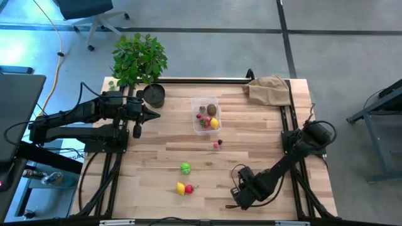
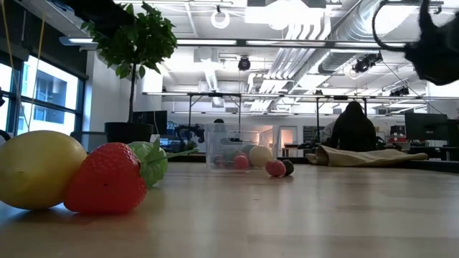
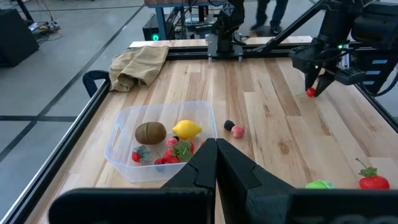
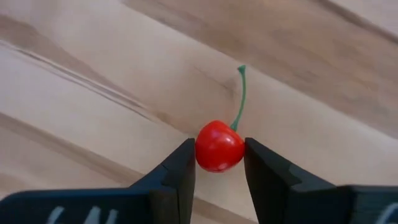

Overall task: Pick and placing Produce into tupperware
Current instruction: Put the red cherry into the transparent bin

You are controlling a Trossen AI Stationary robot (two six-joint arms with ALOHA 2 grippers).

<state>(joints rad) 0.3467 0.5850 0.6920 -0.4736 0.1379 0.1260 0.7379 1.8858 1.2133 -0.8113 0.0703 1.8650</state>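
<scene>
In the right wrist view a small red cherry (image 4: 219, 147) with a green stem sits between the fingers of my right gripper (image 4: 219, 163), which is shut on it near the table's front right (image 1: 240, 192). The clear tupperware (image 1: 206, 115) stands at the table's middle far side and holds a brown kiwi (image 3: 150, 132), a lemon (image 3: 186, 129) and red berries. A green round fruit (image 1: 185, 167), a lemon (image 1: 181, 188) and a strawberry (image 1: 189, 188) rest on the wood toward the front. My left gripper (image 3: 216, 152) hovers shut at the far left, above the table. My right gripper pinches the cherry's round body (image 4: 202, 149) between its two fingertips, one on each side. The fingers point straight down from above. The stem (image 4: 240, 93) sticks out free over the wood. Whether the cherry is lifted clear of the table cannot be told.
A pink berry and a dark one (image 1: 217, 144) lie just in front of the tub. A tan cloth is at the far right corner, a potted plant (image 1: 138, 59) and its black pot (image 1: 154, 95) at the far left. Bare wood lies between the cherry and the tub.
</scene>
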